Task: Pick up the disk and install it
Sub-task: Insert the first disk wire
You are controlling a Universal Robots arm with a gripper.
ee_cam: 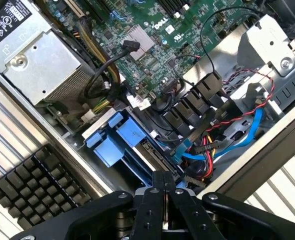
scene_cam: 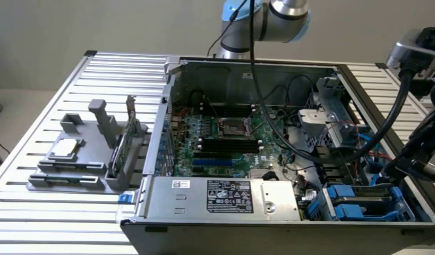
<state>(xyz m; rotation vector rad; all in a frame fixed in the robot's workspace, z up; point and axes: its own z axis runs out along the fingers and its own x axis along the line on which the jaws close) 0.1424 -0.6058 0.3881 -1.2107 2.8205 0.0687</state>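
item 1, computer case [scene_cam: 168,101]: it lies on its side on the slatted metal table [scene_cam: 33,223], inside facing up, with the motherboard [scene_cam: 224,138] exposed.

item 2, gripper [ee_cam: 163,179]: in your wrist view the two black fingers are pressed together with nothing between them. they hang just above the corner of the case that holds the blue carriers.

item 3, the disk [ee_cam: 121,136]: you find it in its blue carrier, standing on edge down in that corner. it is just beside the power supply [ee_cam: 37,60] and right below the closed fingertips. in the exterior view the disk [scene_cam: 348,201] sits at the near corner of the case, on the exterior view's right. you cannot tell whether it is fully seated.

item 4, cables: a blue flat cable [ee_cam: 255,122] and a bundle of red, yellow and black wires [ee_cam: 203,167] run close to the end of the disk.

item 5, grey fixture [scene_cam: 83,164]: it stands on the table at the exterior view's left, apart from the case, and carries a small square silver chip [scene_cam: 66,149].

item 6, robot arm [scene_cam: 281,16]: its joint is at the far side of the case.
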